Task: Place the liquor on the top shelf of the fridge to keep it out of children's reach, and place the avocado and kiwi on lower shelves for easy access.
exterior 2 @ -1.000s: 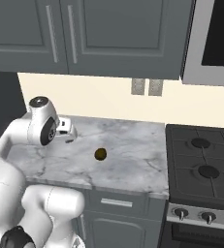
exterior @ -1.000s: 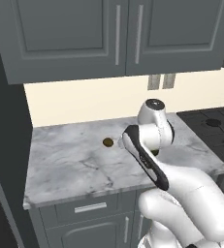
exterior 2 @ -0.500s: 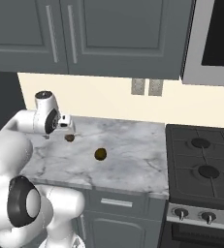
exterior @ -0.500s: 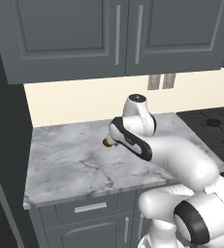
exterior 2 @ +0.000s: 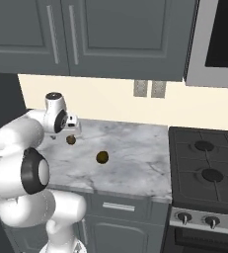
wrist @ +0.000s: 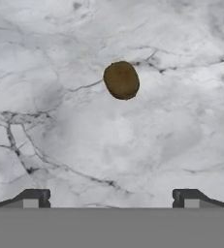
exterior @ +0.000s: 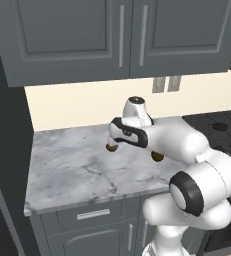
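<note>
A brown oval kiwi (wrist: 121,80) lies on the grey marble counter (exterior: 72,170), and my gripper (wrist: 111,198) hangs above it, open, with nothing between the fingers. From the left the kiwi (exterior: 110,146) peeks out just below the gripper (exterior: 115,141); from the right it (exterior 2: 71,140) sits under the gripper (exterior 2: 72,131). A darker olive-brown fruit, the avocado (exterior 2: 102,157), rests on the counter to the right of the kiwi, partly behind my forearm (exterior: 158,157). The liquor and the fridge's shelves are out of view.
A black gas stove (exterior 2: 204,158) adjoins the counter on the right. Dark grey wall cabinets (exterior: 122,35) hang above, and a tall dark grey panel (exterior: 7,150) bounds the counter's left end. Drawers (exterior: 92,215) run below the front edge.
The arm has swung left over the counter and brought the hand over the kiwi. The fingers stayed open. Both fruits lie where they were.
</note>
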Robot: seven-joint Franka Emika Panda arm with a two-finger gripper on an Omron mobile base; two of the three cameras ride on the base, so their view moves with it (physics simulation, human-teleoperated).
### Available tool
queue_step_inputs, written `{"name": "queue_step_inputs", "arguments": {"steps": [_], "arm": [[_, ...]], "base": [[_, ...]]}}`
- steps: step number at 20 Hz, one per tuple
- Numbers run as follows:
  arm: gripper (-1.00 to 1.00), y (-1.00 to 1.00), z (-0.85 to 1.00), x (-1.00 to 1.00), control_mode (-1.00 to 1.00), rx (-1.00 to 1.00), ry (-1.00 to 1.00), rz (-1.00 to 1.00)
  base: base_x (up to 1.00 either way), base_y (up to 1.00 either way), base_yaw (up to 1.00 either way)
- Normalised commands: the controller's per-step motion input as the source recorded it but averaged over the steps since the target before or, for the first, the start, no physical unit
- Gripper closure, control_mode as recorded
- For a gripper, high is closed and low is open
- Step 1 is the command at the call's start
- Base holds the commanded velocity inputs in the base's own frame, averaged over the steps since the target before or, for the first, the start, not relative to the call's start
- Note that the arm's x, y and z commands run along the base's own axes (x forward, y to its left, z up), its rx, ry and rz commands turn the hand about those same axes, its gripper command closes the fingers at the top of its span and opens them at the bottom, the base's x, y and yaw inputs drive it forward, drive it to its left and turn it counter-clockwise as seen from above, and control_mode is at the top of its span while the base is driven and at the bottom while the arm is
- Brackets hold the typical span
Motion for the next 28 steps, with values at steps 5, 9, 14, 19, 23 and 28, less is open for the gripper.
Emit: {"name": "queue_step_inputs", "arguments": {"steps": [5,9,14,19,23,28], "arm": [[-1.00,0.05,-0.26,0.40,-1.00,0.00,0.00,0.03],[-1.00,0.09,-0.26,0.36,-1.00,0.00,0.00,0.02],[-1.00,0.06,-0.26,0.31,-1.00,0.00,0.00,0.02],[-1.00,0.00,-0.25,0.22,-1.00,0.00,0.01,0.00],[-1.00,0.03,-0.23,0.17,-1.00,0.00,0.01,0.00],[-1.00,0.08,-0.19,0.17,-1.00,0.00,0.01,0.00]], "base": [[0.00,0.00,0.00],[0.00,0.00,0.00],[0.00,0.00,0.00],[0.00,0.00,0.00],[0.00,0.00,0.00],[0.00,0.00,0.00]]}}
